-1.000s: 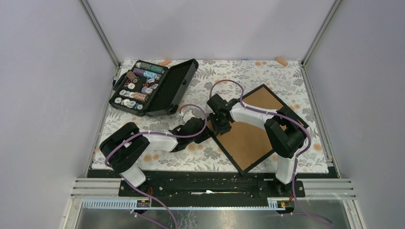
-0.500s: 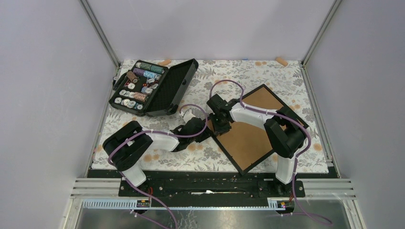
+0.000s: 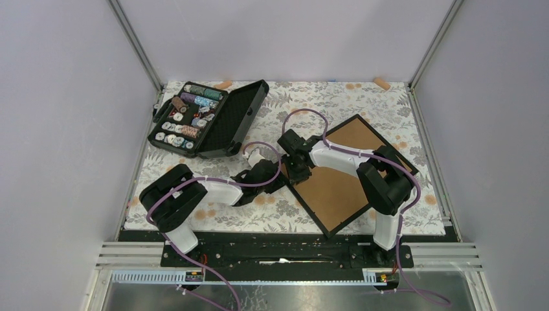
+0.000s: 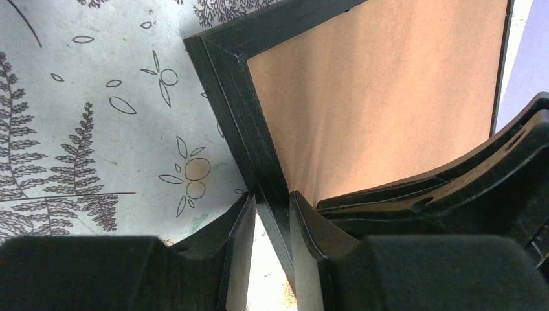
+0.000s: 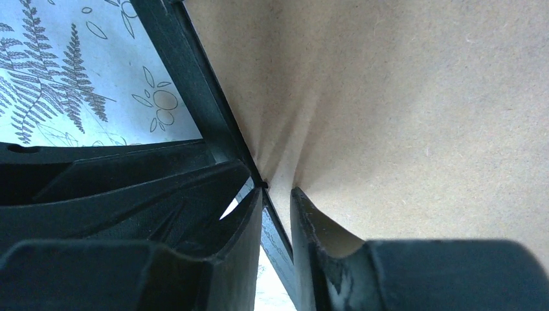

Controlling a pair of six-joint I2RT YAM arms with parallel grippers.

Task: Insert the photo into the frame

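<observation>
The frame (image 3: 336, 191) lies back up and turned diagonally on the right half of the table, its brown board showing inside a thin black rim. My left gripper (image 3: 280, 176) and right gripper (image 3: 296, 171) meet at its left edge, close together. In the left wrist view the black rim (image 4: 233, 84) runs between the fingertips of my left gripper (image 4: 272, 201), which is shut on it. The right wrist view shows my right gripper (image 5: 277, 194) slightly open at the same rim's inner edge, beside the board. The photo is out of view.
An open black case (image 3: 207, 120) of thread spools sits at the back left of the fern-patterned table cover (image 3: 388, 110). Two small orange pieces (image 3: 223, 84) (image 3: 382, 83) lie along the back edge. Metal posts and grey walls enclose the table.
Both grippers have narrowed onto the frame's left rim. The left arm has crept slightly right, and the right wrist has shifted a little left and back.
</observation>
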